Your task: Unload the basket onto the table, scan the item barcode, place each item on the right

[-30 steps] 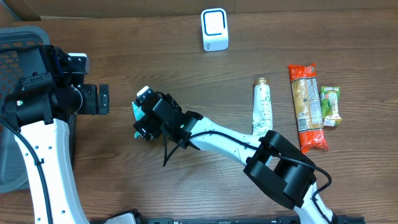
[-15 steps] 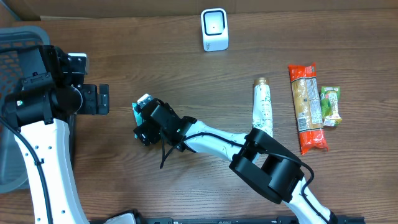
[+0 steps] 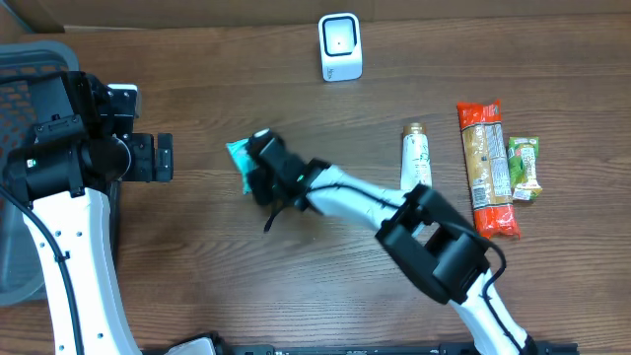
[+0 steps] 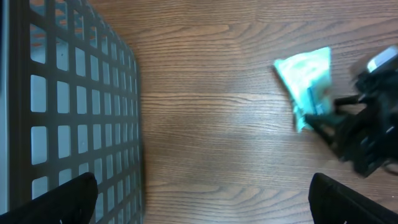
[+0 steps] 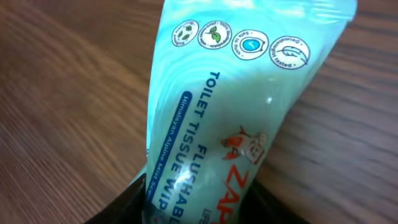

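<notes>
The right jaws are clamped on one end of the wipes packet (image 3: 239,156). In the right wrist view two dark fingers (image 5: 121,208) press its sides, and the rest of the packet sticks out ahead of them. The packet is soft, glossy, pale teal plastic, flat and roughly rectangular with a sealed end. It carries a row of small round emblems and dark blue lettering. It sits left of the desk's middle, and I cannot tell whether it rests on the wood or hangs just above it.

The left jaws are released and spread wide. Their black fingertips (image 4: 68,196) show only at the two bottom corners of the left wrist view, with nothing between them. The packet (image 4: 308,84) lies well apart from them, with bare wood in between.

The desk (image 3: 296,286) is brown wood with a long grain. A grey plastic basket (image 3: 35,47) with a square grid wall stands at the left edge. A small white scanner (image 3: 340,46) with rounded corners stands at the far side, with open wood between it and the packet. To the right lie a slim tube (image 3: 417,170), a long orange snack pack (image 3: 486,168) and a small green packet (image 3: 524,168), side by side.
</notes>
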Available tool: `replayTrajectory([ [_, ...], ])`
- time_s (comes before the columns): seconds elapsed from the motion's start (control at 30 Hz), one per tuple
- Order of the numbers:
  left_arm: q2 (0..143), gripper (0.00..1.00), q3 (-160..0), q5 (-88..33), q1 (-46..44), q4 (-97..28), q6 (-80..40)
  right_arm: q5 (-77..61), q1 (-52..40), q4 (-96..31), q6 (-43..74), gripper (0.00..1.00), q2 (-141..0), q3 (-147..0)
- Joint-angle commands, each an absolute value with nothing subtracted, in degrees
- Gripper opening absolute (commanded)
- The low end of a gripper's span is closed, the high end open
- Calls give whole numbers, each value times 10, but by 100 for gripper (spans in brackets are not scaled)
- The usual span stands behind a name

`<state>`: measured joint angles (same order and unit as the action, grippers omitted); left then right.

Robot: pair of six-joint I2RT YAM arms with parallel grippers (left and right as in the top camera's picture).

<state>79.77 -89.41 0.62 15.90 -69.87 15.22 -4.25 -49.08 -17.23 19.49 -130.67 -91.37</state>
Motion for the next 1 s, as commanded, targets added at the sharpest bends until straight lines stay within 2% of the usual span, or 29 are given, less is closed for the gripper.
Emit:
replayTrajectory([
  [0.0, 794, 100, -897, 2, 161, -698, 161, -140, -445, -227, 202, 38, -1303, -905],
  [0.1, 794, 100, -897, 2, 161, -698, 161, -187, -410, -298, 202, 27, -1275, -905],
  [0.23, 794, 100, -897, 2, 161, -698, 161, -218, -368, -429, 190, 27, -1236, -905],
  [0.37, 794, 100, -897, 2, 161, -698, 161, -207, -345, -532, 116, 58, -1215, -905],
  [0.47, 794, 100, -897, 2, 161, -698, 161, -138, -344, -570, 84, 81, -1209, -909],
  [0.57, 794, 100, -897, 2, 161, -698, 161, -65, -344, -600, 84, 88, -1209, -939],
  [0.83, 794, 100, -897, 2, 161, -699, 161, 76, -391, -623, 90, 86, -1209, -1036],
  [0.97, 794, 100, -897, 2, 161, -698, 161, 128, -431, -597, 104, 80, -1215, -1028],
])
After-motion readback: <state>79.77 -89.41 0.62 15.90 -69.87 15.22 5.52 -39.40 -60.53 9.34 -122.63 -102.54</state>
